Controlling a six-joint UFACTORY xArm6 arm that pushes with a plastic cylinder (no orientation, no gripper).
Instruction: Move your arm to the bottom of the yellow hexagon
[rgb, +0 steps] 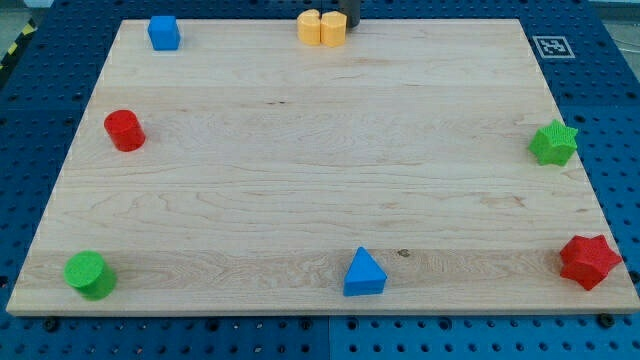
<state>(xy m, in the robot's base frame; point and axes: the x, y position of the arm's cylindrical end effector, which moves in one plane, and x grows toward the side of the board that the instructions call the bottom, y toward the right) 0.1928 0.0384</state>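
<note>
Two yellow blocks stand touching side by side at the top edge of the board. The left one (310, 27) is slightly more orange. The right one (333, 28) looks like the yellow hexagon, though its shape is hard to make out. My dark rod comes in at the view's top edge. My tip (352, 24) is right against the upper right side of the right yellow block, and most of the rod is cut off by the frame.
A blue cube (163, 32) sits top left, a red cylinder (125, 130) at the left, and a green cylinder (90, 274) bottom left. A blue triangle (364, 273) is at bottom centre, a green star (553, 143) at the right, and a red star (588, 262) bottom right. A printed marker (552, 46) is top right.
</note>
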